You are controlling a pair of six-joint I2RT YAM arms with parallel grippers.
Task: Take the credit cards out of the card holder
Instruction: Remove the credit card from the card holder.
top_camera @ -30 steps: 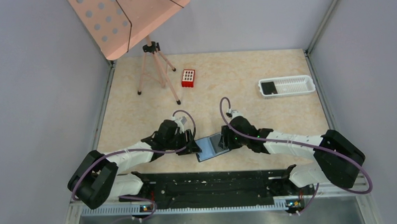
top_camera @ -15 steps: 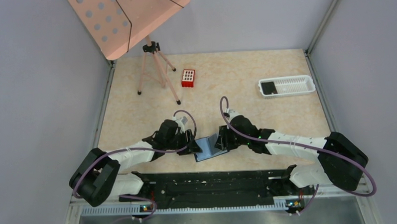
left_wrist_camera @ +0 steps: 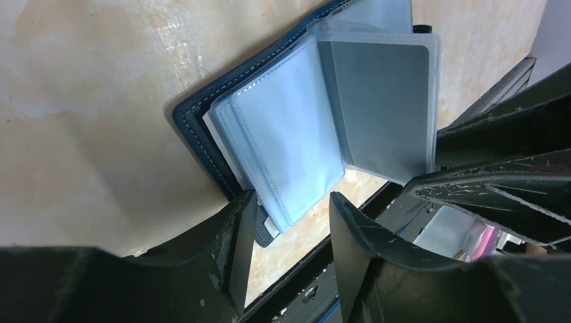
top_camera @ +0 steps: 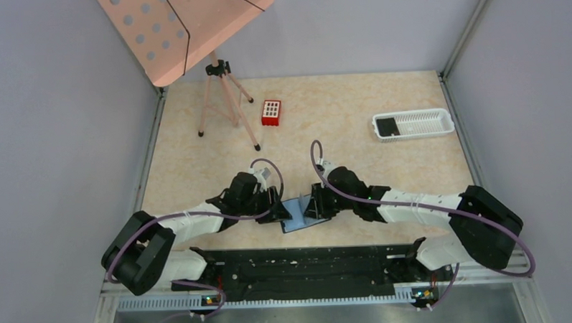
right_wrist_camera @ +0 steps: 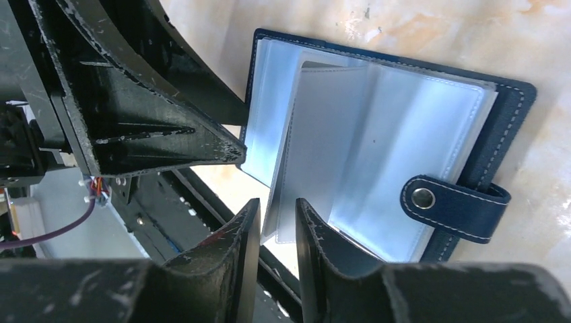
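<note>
The blue card holder [top_camera: 294,220] lies open on the table near the front edge, between my two grippers. Its clear sleeves show in the left wrist view [left_wrist_camera: 283,134] and the right wrist view [right_wrist_camera: 404,148], with the snap tab [right_wrist_camera: 454,202]. My left gripper [left_wrist_camera: 289,235] is open, and one finger [left_wrist_camera: 239,235] is at the cover's corner. My right gripper [right_wrist_camera: 277,225] is open narrowly around the edge of an upright sleeve page [left_wrist_camera: 380,108], not yet gripping it. No dark card shows clearly in the sleeves. One dark card [top_camera: 387,126] lies in the white tray.
A white slotted tray [top_camera: 422,124] stands at the back right. A small red box [top_camera: 271,112] sits at the back centre. A tripod [top_camera: 227,106] carrying a pink perforated board [top_camera: 181,29] stands at the back left. The black base rail [top_camera: 301,265] runs just in front of the holder.
My right gripper has moved left and raised a sleeve page from flat to upright. The dark face seen on the holder's right half is now covered. The left gripper has barely moved.
</note>
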